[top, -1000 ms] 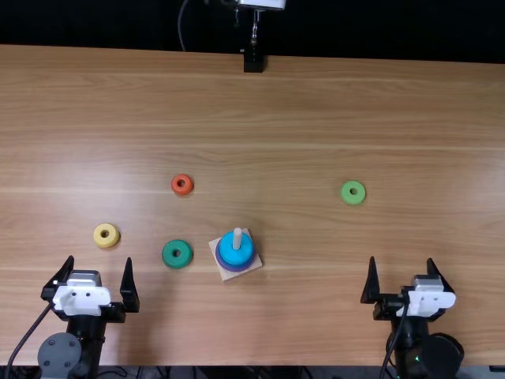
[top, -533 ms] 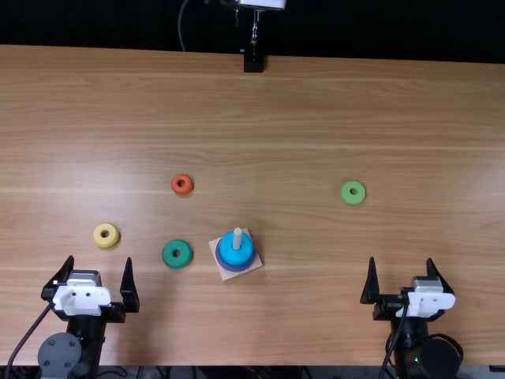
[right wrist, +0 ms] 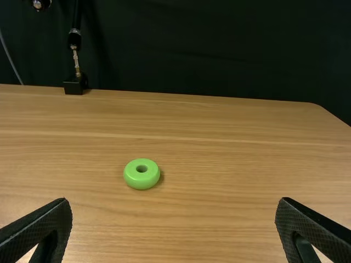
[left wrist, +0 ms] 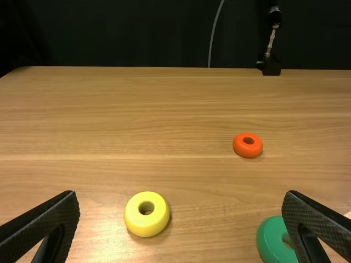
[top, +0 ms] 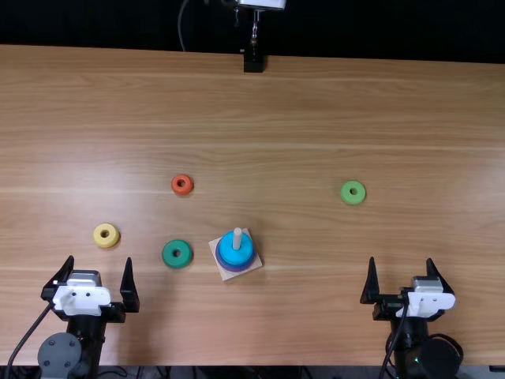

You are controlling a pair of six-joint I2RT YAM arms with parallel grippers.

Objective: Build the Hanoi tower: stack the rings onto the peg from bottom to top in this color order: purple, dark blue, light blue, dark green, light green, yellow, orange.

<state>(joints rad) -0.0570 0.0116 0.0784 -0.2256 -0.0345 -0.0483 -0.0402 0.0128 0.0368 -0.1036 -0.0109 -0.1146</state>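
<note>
With 12 o'clock at the table's far edge in the top view, the dark green ring lies flat on the light brown wooden table, at 3 o'clock from your left gripper, the nearer of the two. Your left gripper's fingers stand spread and empty, as do those of your right gripper, well apart beyond the peg. The light blue ring tops the stack, making dark green your likely next pick, then a carry onward toward 3 o'clock. Round, it gives you no long axis to match. You can read no lettering on the rings.
</note>
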